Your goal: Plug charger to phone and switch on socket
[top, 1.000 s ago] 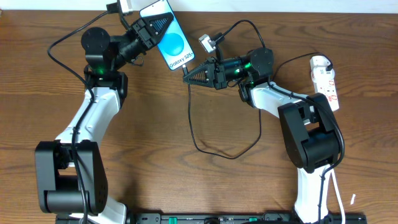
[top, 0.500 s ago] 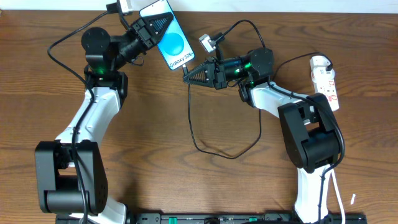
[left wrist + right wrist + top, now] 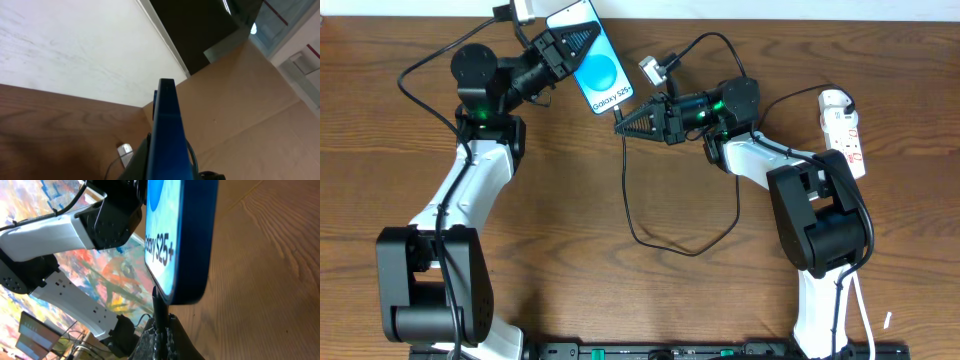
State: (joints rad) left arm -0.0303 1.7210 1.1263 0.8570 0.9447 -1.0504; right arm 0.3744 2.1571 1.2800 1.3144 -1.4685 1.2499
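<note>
My left gripper [image 3: 568,45] is shut on the phone [image 3: 588,62], a slim dark-framed phone with a blue screen and "Galaxy S25+" text, held at the table's far edge. In the left wrist view the phone [image 3: 167,135] stands edge-on between the jaws. My right gripper [image 3: 627,122] is shut on the charger's plug [image 3: 160,311] and holds its tip against the phone's bottom edge [image 3: 192,245]. The thin black charger cable [image 3: 665,240] loops down over the table. The white socket strip [image 3: 844,130] with red markings lies at the far right.
A small white camera [image 3: 651,70] with a black lead is mounted on my right gripper. A white wall runs along the table's far edge [image 3: 770,10]. The right arm's base [image 3: 820,220] stands at the table's near edge.
</note>
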